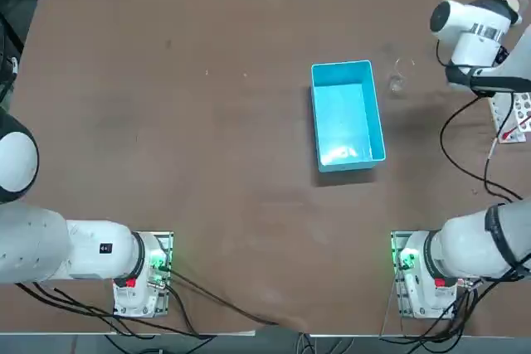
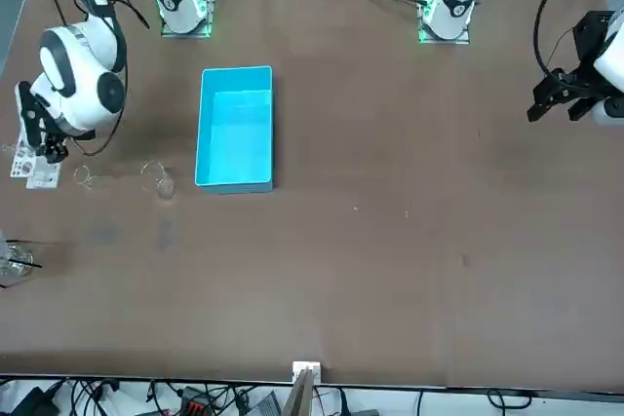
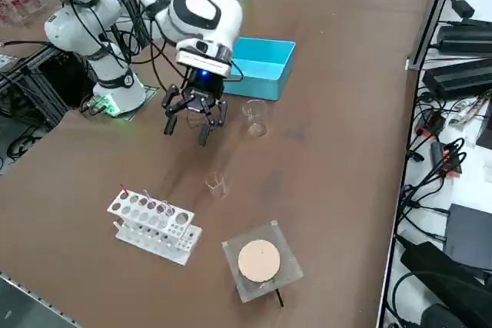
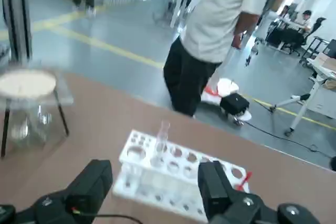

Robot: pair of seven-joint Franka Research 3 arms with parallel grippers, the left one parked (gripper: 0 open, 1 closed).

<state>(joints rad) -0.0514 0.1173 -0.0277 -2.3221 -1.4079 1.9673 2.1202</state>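
My right gripper hangs above the brown table near its right edge, open with nothing between its fingers. In the right wrist view the gripper points at a white test tube rack with one glass tube standing in it. The rack lies on the table a short way beyond the gripper. A small glass beaker stands between the gripper and the rack, and a larger glass beaker stands close beside the gripper. A blue bin sits behind it, toward the table's middle.
A wire tripod stand with a round tan disc stands near the rack, by the table's far right corner. The blue bin holds nothing I can make out. A person stands on the floor past the table edge.
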